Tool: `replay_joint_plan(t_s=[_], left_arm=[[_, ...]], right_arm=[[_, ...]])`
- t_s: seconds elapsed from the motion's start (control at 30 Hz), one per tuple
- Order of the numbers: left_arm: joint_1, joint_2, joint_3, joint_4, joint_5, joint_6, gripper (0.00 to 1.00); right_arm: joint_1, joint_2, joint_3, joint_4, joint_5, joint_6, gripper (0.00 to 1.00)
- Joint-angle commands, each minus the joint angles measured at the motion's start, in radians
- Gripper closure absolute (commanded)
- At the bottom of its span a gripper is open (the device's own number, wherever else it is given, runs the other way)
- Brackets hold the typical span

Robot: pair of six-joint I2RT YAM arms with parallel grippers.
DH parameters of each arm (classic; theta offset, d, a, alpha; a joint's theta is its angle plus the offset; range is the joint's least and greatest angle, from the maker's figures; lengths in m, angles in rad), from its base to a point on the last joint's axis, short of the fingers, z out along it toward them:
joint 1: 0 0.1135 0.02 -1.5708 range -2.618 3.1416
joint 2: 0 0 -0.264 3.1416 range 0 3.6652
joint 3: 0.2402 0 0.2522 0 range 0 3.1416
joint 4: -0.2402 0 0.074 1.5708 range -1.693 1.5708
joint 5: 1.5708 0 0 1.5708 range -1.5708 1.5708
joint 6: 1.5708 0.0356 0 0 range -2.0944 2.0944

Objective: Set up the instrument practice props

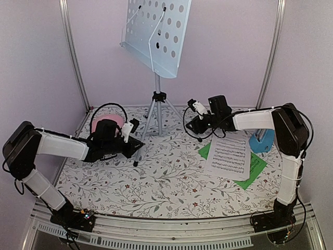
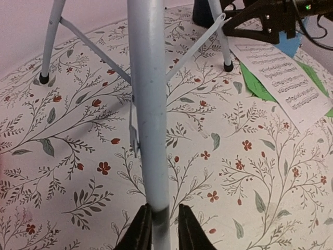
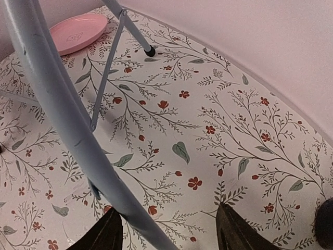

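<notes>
Stand: a pale perforated metal music stand (image 1: 156,31) on a silver tripod is upright at the middle of the counter's far edge, its desk tilted and its three legs spread on the floral-patterned counter (image 1: 166,192).
Left hand: the left hand (image 2: 165,229) lies low by the left part of the counter. It is closed down narrow on the tripod leg that points toward the near edge, one dark fingertip (image 2: 140,229) on each side of the tube, close to its foot.
Right hand: the right hand (image 3: 169,232) reaches in from the right side, its fingers spread wide. The tripod's right-hand leg passes between them, nearer one finger, and is not clamped.
Pages: a white printed sheet-music page (image 1: 227,155) lies flat toward the right edge, on top of bright green paper sheets (image 1: 255,166) that stick out beyond it on both sides.
Metronome: a small blue pyramid-shaped metronome (image 1: 261,139) is near the right edge, just beyond the pages.
Plate: a round pink plate (image 3: 78,32) rests near the far left corner, behind the left arm.
</notes>
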State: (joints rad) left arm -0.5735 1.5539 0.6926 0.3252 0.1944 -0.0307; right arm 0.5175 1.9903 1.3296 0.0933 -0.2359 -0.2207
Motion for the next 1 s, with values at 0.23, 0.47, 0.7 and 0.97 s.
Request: replay_joint_plan(t_s=[0.23, 0.47, 0.7, 0.97], left_arm=[[-0.149, 0.031, -0.087, 0.141, 0.07, -0.035, 0.89], [-0.035, -0.232, -0.126, 0.185, -0.058, 0.084, 0.44], [0.167, -0.031, 0.152, 0.066, 0.019, 0.335, 0.32], [0.289, 0.252, 0.455, 0.112, 0.273, 0.626, 0.35]], right_arm=[[-0.017, 0.153, 0.211, -0.014, 0.132, -0.034, 0.39], [-0.018, 0.077, 0.139, 0.042, 0.028, -0.059, 0.33], [-0.017, -0.014, 0.037, 0.067, -0.023, -0.022, 0.26], [-0.016, -0.084, -0.043, 0.008, -0.026, 0.035, 0.31]])
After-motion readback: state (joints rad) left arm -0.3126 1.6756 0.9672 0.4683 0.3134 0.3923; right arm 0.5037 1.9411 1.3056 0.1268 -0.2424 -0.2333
